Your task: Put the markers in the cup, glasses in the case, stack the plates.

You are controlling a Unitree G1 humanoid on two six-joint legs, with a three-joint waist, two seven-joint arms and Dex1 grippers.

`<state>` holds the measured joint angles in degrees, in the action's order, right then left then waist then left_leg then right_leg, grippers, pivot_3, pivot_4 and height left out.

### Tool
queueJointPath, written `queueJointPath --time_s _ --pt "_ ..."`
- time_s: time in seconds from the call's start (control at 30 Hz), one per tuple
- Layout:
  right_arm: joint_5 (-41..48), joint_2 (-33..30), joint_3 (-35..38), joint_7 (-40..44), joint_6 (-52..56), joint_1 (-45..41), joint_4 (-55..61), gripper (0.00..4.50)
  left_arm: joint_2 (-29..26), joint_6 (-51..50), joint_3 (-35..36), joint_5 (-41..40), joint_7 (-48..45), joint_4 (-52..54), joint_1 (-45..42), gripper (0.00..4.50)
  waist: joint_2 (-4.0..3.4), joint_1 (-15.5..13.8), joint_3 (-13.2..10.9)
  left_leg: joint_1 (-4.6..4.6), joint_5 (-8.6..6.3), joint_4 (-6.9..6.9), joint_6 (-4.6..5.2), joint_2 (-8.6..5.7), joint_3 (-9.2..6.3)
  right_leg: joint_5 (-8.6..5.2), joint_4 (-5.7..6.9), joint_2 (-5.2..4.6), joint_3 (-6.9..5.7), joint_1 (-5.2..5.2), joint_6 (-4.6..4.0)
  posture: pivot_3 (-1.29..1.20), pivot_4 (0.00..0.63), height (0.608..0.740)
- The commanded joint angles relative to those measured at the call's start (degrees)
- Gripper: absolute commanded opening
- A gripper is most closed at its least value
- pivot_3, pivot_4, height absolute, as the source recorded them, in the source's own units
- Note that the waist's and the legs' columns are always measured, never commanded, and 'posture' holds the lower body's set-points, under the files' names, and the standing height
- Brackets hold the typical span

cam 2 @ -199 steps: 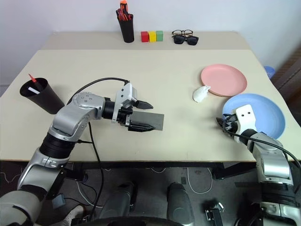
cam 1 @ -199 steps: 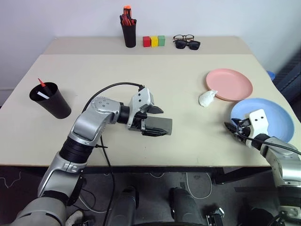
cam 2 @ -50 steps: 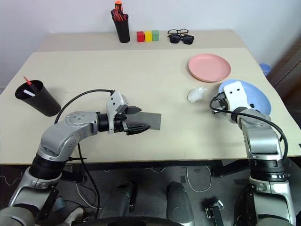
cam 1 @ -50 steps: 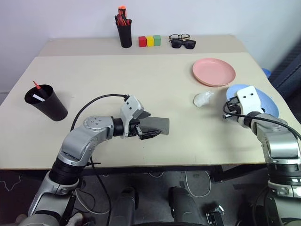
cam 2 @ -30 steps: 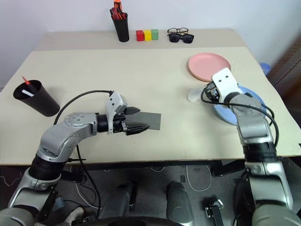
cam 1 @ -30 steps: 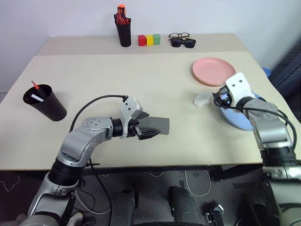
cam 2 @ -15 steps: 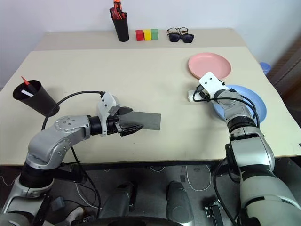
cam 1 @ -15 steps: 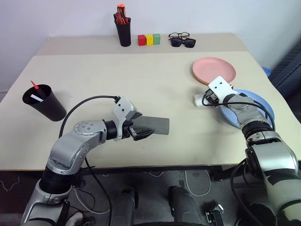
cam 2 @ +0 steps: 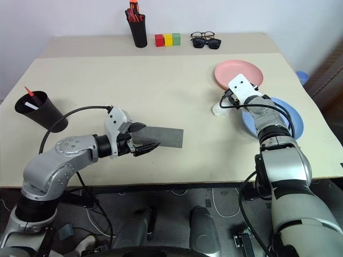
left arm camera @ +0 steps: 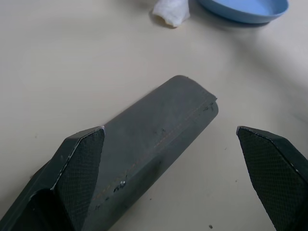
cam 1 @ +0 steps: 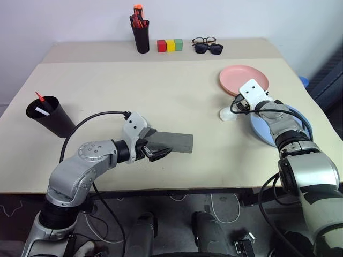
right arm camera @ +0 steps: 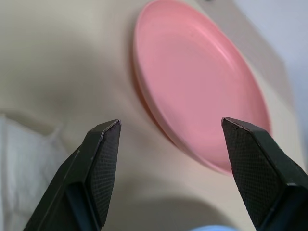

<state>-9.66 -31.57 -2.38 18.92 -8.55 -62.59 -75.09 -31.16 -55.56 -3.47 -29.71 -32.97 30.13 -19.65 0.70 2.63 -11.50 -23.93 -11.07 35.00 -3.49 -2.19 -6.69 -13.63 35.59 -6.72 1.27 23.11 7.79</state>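
the black cup [cam 1: 49, 115] with both markers [cam 1: 40, 104] in it stands at the table's left edge, and right of it the left gripper [cam 1: 158, 151] hangs with fingers spread wide, one of them over the near end of the closed grey case [cam 1: 172, 142]; further right the right gripper [right arm camera: 168, 159], fingers apart and empty, hovers at the near rim of the pink plate [cam 1: 244, 81], with the blue plate [cam 1: 292, 126] just beside it and a white crumpled wad [cam 1: 226, 114] close by

grey case [cam 1: 172, 142], pink plate [cam 1: 244, 81], black cup [cam 1: 48, 115]

Grey case [cam 1: 172, 141] lies shut (seemingly); pink plate [cam 1: 244, 80] beside blue plate [cam 1: 281, 131].
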Motion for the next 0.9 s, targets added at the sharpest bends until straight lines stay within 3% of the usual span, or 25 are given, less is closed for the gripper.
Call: queueJointPath --time_s 0.03,0.3,0.43,0.9 --pt "8.76 -1.24 8.55 3.78 4.48 -4.25 2.48 3.39 0.06 0.17 1.61 -1.26 0.47 2.04 0.43 4.5 -0.02 -0.01 -0.01 0.0 0.0 0.0 0.0 0.0 0.0 0.0 0.0 0.0 0.0 0.0 0.0 0.0 0.15 0.74" --pt "15.17 -5.62 14.5 7.79 22.34 -3.01 10.36 3.39 0.2 2.8 -1.54 -0.52 -2.07 -2.4 -2.25 4.5 -0.02 -0.11 -0.01 -0.01 0.0 0.02 0.0 0.0 0.0 -0.09 -0.01 0.0 0.0 -0.02 -0.16 0.0 0.15 0.74" --pt "17.25 -6.72 16.43 6.03 32.01 -1.55 12.44 3.39 0.8 4.51 -3.14 0.17 -3.07 -5.11 -4.31 4.5 -0.02 -0.14 -0.01 -0.01 0.0 0.02 0.0 0.0 0.0 -0.09 -0.01 0.0 0.0 -0.03 -0.16 0.0 0.15 0.74" --pt "18.53 -6.21 17.29 2.21 40.05 0.77 17.16 3.39 0.66 5.49 -3.57 0.59 -3.65 -5.55 -4.19 4.5 -0.03 -0.05 -0.01 -0.02 0.0 0.03 0.01 0.0 0.02 -0.07 0.0 0.0 0.0 -0.01 -0.12 0.0 0.15 0.74"
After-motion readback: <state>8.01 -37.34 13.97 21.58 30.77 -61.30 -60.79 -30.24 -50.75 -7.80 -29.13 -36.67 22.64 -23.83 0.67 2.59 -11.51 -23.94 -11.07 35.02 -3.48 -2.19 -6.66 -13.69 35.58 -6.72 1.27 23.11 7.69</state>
